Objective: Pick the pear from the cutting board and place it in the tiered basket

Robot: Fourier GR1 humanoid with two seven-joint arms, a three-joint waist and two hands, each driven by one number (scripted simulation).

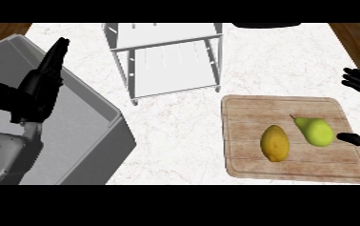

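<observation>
On the pale marble counter the pear (314, 130) lies on the cutting board (246, 110), stem pointing away and slightly left, just left of the right hand (349, 138), whose thumb and fingers stand apart and empty, far nearer than the straight-fingered left hand (42, 79).

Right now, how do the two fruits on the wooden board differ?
The pear is green; the lemon is yellow. The pear tapers to a stem; the lemon is a plain oval. The pear lies to the lemon's right. Both rest on the cutting board.
</observation>
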